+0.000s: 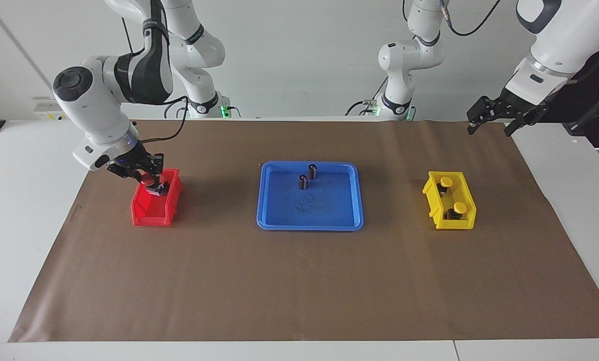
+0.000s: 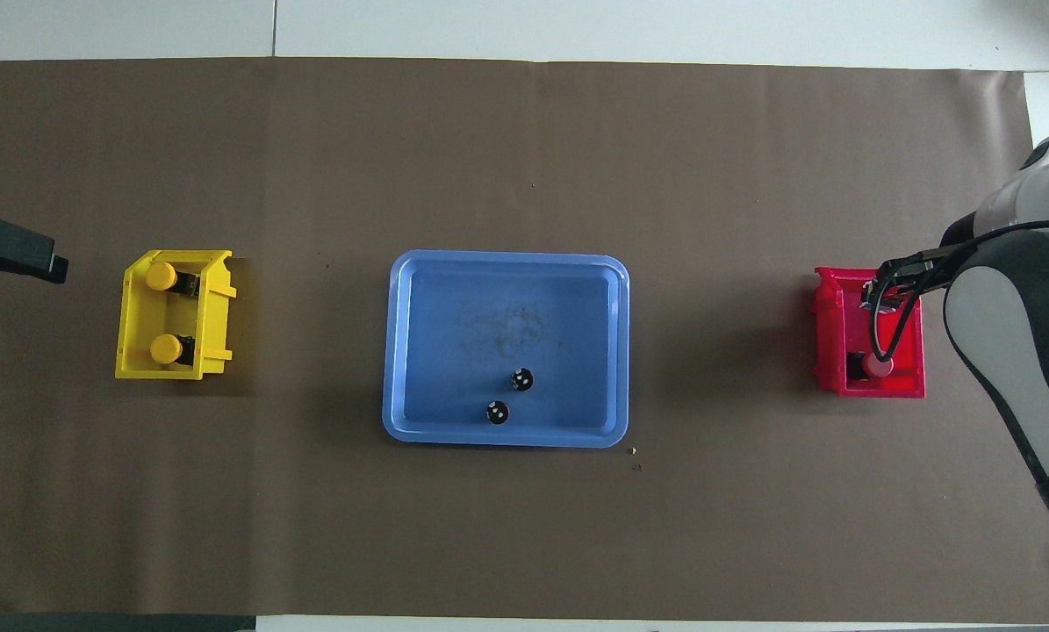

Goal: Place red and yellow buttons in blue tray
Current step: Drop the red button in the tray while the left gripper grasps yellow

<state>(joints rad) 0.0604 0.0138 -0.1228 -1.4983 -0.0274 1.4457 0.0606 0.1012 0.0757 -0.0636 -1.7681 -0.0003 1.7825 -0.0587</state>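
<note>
Holding a red button clamped between its fingers, the right gripper hung over the red bin, the button raised well above the rim. A second red button lay in that bin, at the corner nearer the robots. Two yellow buttons sat in the yellow bin, which stood well apart from the blue tray, toward the left arm's end of the table. Tray sat between the two bins and held only two dark cylinders. Left gripper waited with fingers apart, above the table edge near the yellow bin.
</note>
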